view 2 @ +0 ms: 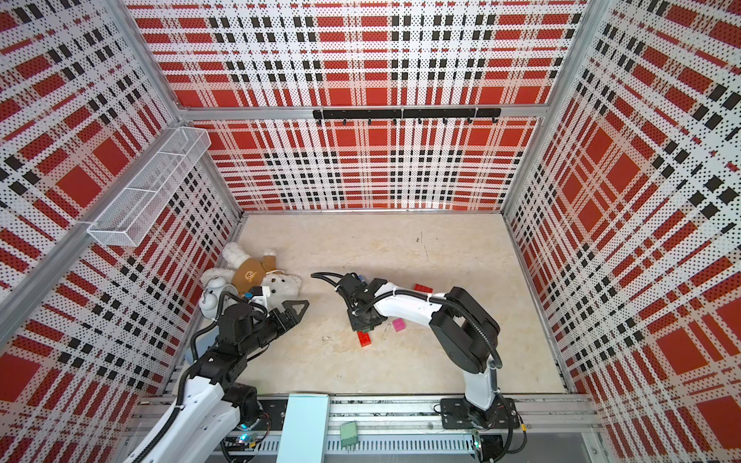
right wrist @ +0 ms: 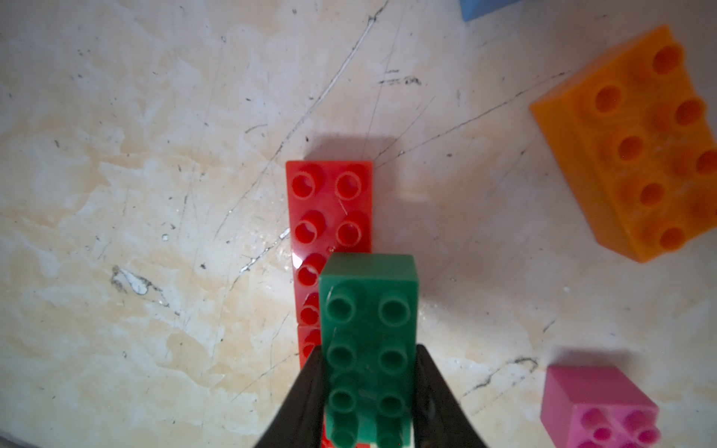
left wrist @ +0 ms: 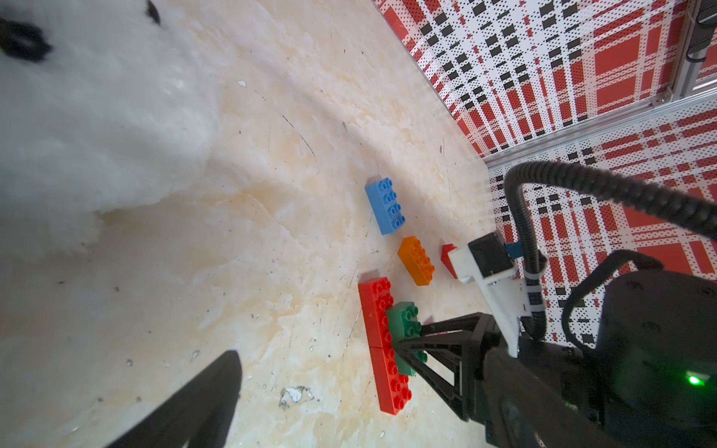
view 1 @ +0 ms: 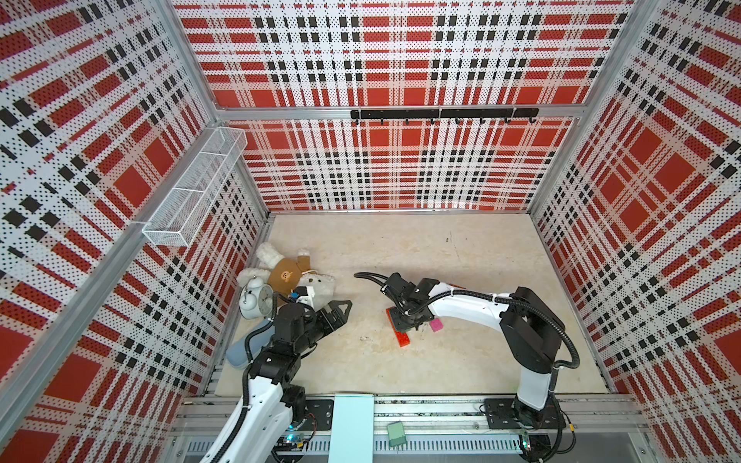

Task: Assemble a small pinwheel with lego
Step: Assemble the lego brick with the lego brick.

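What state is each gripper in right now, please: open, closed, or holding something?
Left gripper: open, holding nothing.
Right gripper: shut on the green brick.

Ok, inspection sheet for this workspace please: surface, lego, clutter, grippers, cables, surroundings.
Surface: beige marbled tabletop, scratched.
Job's things: green brick over the joint of two red bricks lying end to end; blue brick, orange brick, pink brick and a third red brick loose.
Clutter: teddy bear and alarm clock by the left wall.
Grippers: left gripper open, empty; right gripper shut on green brick.
Cables: black corrugated cable looping off the right wrist.
Surroundings: plaid perforated walls, wire basket, hook rail.
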